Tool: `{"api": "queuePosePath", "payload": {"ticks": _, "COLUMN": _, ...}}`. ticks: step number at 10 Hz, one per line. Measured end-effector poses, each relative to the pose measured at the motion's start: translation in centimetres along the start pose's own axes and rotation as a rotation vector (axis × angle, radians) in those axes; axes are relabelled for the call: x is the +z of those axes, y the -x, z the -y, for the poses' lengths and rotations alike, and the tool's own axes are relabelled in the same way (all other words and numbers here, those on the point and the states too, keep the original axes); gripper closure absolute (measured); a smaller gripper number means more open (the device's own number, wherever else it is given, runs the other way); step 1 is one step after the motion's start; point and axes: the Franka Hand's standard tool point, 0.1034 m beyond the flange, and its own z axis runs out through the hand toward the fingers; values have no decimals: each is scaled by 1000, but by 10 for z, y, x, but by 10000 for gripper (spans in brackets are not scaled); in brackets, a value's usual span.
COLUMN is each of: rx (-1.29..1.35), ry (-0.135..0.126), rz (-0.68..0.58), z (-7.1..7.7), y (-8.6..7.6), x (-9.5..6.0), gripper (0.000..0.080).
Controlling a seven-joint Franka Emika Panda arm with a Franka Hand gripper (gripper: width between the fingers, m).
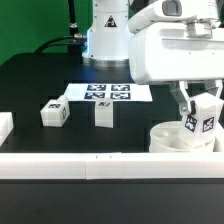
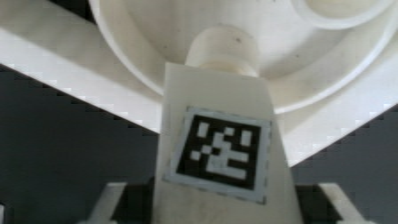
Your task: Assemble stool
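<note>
Wrist view: gripper (image 1: 200,108) clamped on one leg (image 2: 222,100) wearing a black-and-white square tag (image 2: 222,147), tip down at the single round seat (image 2: 160,40) on the exterior view's right, second leg (image 1: 53,112) and third leg (image 1: 104,113) sitting loose, three legs total.

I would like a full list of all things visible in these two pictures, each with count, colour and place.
seat: one, white, on the table at the exterior view's right.
held leg: one, white, tagged, over the seat.
loose legs: two, white, tagged, on the table at the exterior view's left of the seat.
marker board: one, white, behind the loose legs.
rails: three, white, front, left and right table edges.
table: one, black.
arm: one, white, above the seat.
tool: one, shut on the held leg.
</note>
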Motion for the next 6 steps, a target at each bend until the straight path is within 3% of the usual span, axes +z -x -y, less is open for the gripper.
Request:
{"api": "queuePosePath", "payload": {"ticks": 1, "rx": 0, "ry": 0, "rz": 0, "z": 0, "y": 0, "x": 0, "gripper": 472}}
{"api": "queuePosePath", "payload": {"ticks": 2, "rx": 0, "ry": 0, "rz": 0, "z": 0, "y": 0, "x": 0, "gripper": 290}}
{"api": "queuePosePath", "payload": {"ticks": 3, "rx": 0, "ry": 0, "rz": 0, "z": 0, "y": 0, "x": 0, "gripper": 182}}
{"api": "queuePosePath", "payload": {"ticks": 6, "rx": 1, "ry": -25, "rz": 69, "z": 1, "y": -5, "x": -11, "gripper": 157}}
